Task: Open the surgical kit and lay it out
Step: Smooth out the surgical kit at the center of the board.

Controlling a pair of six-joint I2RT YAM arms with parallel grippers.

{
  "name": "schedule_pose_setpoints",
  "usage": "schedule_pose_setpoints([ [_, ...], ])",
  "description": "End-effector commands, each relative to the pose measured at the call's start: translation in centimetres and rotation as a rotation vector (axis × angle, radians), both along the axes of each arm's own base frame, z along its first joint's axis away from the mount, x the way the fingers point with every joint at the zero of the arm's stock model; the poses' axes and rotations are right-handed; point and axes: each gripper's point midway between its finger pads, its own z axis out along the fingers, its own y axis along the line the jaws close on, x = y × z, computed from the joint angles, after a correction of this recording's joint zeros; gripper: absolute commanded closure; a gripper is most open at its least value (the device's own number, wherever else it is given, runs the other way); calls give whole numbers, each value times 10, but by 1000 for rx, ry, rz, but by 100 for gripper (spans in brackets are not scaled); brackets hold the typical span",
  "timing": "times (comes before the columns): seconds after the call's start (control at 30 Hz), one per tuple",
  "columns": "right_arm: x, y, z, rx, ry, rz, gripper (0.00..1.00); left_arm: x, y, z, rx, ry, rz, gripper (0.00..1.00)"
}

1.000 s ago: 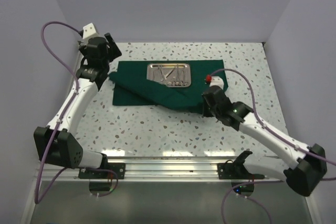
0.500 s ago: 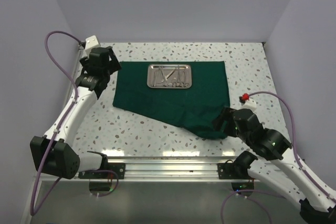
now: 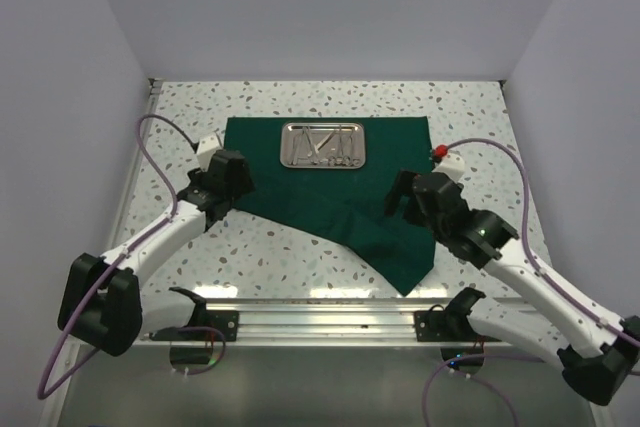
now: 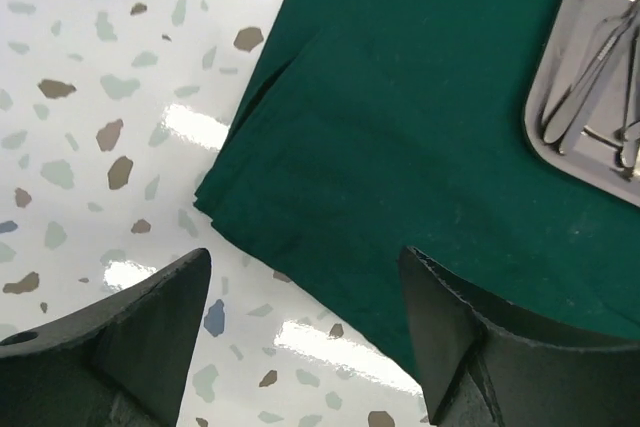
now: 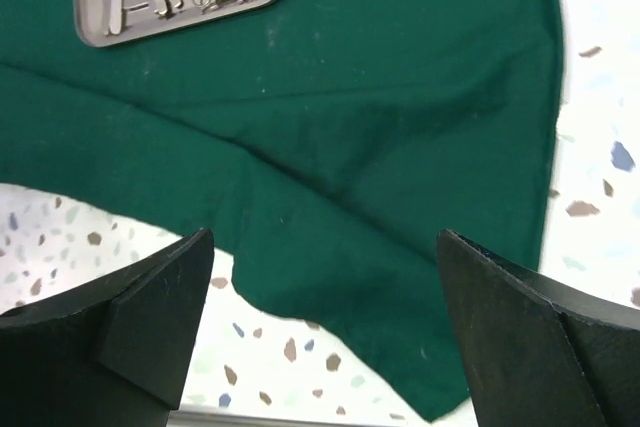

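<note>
– On the speckled worktop (image 3: 280,247), where does the kit sit?
– The dark green cloth wrap (image 3: 340,182) lies opened out across the middle and far part. Its far edge is straight and parallel to the back wall (image 3: 330,17). The steel tray (image 3: 322,144) stands on it at the far centre, close to the cloth's far edge.
– How does the cloth look?
– Flat and matte around the tray. Its near edge is not square: it slants from the left side down to a point at the near right, close to the rail (image 3: 320,307). A long soft crease crosses it on the near side of the tray. The left wrist view shows layered folds at the left near corner.
– And the tray?
– Shiny and rectangular, with rounded corners and a raised rim. The silver instruments (image 3: 325,146) lie together inside it. The right wrist view shows ring handles and straight tweezer-like pieces, too small to count.
– The left claw (image 4: 305,259)?
– Spread wide and holding nothing, above the cloth's left near corner, where cloth meets bare worktop. Whether it touches, I cannot tell.
– The right claw (image 5: 325,239)?
– Also spread wide and empty, over the right part of the cloth near its slanted edge. The tray is well beyond its fingers.
</note>
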Motion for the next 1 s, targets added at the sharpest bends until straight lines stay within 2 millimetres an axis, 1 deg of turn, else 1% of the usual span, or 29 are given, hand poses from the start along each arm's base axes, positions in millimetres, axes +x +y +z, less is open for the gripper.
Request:
schedule_pose_setpoints([
  [0.0, 34, 22, 27, 8, -95, 9, 4, 13, -3, -6, -91, -74, 95, 21],
  [0.03, 38, 27, 20, -5, -78, 22, 4, 12, -5, -13, -110, -68, 96, 21],
  [0.07, 40, 29, 18, -8, -77, 27, 4, 14, -6, -15, -127, -83, 103, 23],
  [0.1, 44, 33, 18, -3, -87, 30, 4, 11, -5, -24, -143, -75, 124, 23],
  [0.17, 47, 33, 11, -28, -79, 34, 4, 12, -4, -31, -154, -85, 150, 23],
  [0.23, 49, 33, 9, -42, -80, 31, 4, 9, -1, -41, -166, -78, 182, 23],
  [0.27, 51, 31, 7, -60, -79, 26, 4, 10, -2, -42, -176, -85, 187, 24],
  [0.33, 52, 29, 5, -75, -77, 23, 3, 7, -3, -52, -195, -81, 192, 25],
  [0.4, 54, 29, 5, -83, -85, 20, 3, 9, -4, -57, -213, -97, 199, 27],
  [0.53, 59, 30, -1, -97, -81, 22, 3, 8, -4, -78, -203, -62, 213, 29],
  [0.73, 66, 36, -20, -131, -34, 38, 3, 12, -4, -90, -202, -63, 221, 35],
  [0.8, 68, 36, -23, -135, -26, 36, 3, 13, -3, -91, -202, -68, 227, 41],
  [0.83, 69, 35, -24, -140, -24, 35, 3, 12, -3, -92, -199, -63, 226, 45],
  [0.87, 69, 35, -25, -142, -23, 32, 3, 13, -4, -92, -204, -67, 224, 53],
  [0.97, 70, 33, -26, -148, -25, 27, 3, 13, -4, -91, -201, -69, 220, 64],
])
